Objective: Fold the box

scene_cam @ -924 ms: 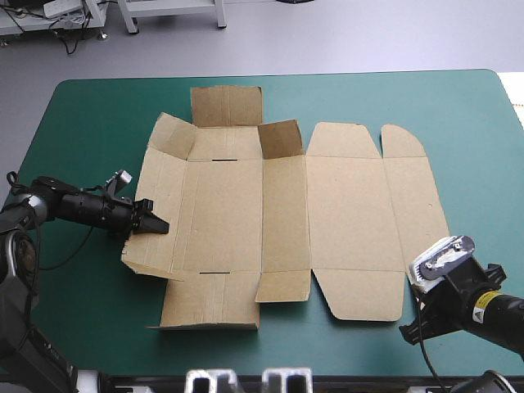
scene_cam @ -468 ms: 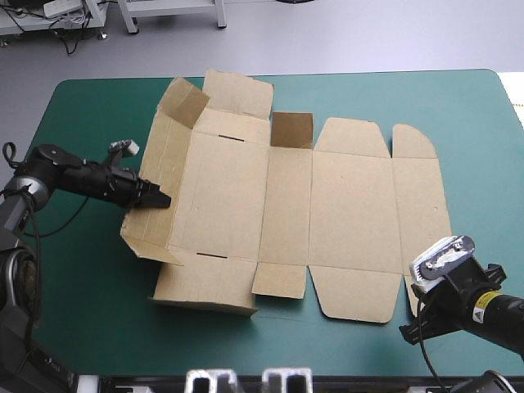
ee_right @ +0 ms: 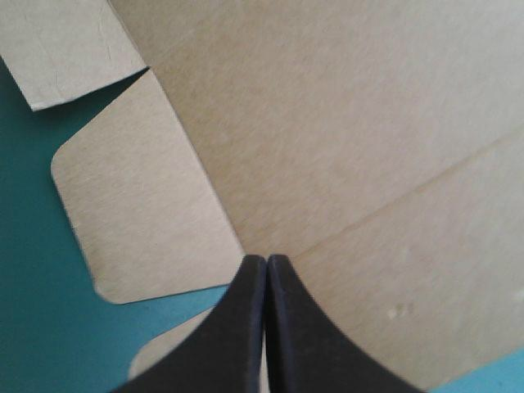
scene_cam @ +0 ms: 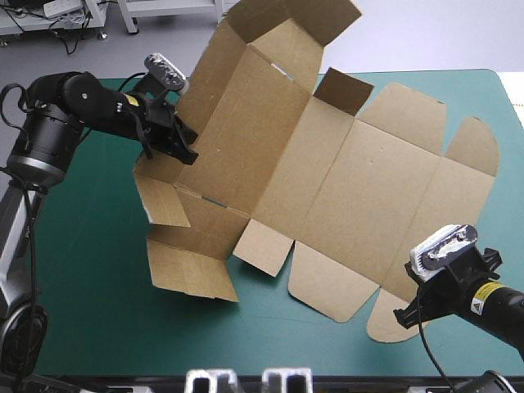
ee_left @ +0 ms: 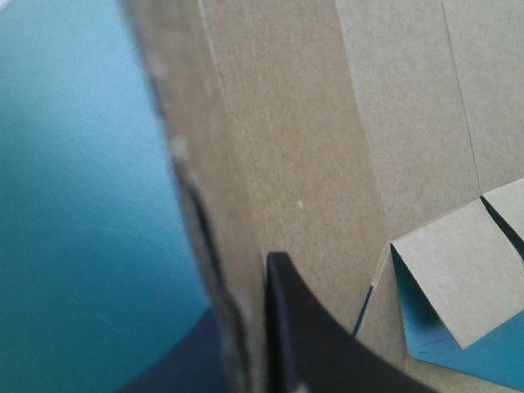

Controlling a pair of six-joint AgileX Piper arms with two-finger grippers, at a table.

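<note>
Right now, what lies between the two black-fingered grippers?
High view: only the brown board box, a cut sheet tilted up at the left gripper, which clamps its edge, and reaching down to the right gripper at its near corner.

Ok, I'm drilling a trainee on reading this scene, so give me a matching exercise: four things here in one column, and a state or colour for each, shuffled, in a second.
Things:
1. left claw
2. right claw
3. box
4. cover

States:
A. teal-green
B. shut to a point, at the box's near right end
C. tilted, left side up off the cover
D. shut on the box's left edge

Pairs: 1-D, 2-B, 3-C, 4-A
</note>
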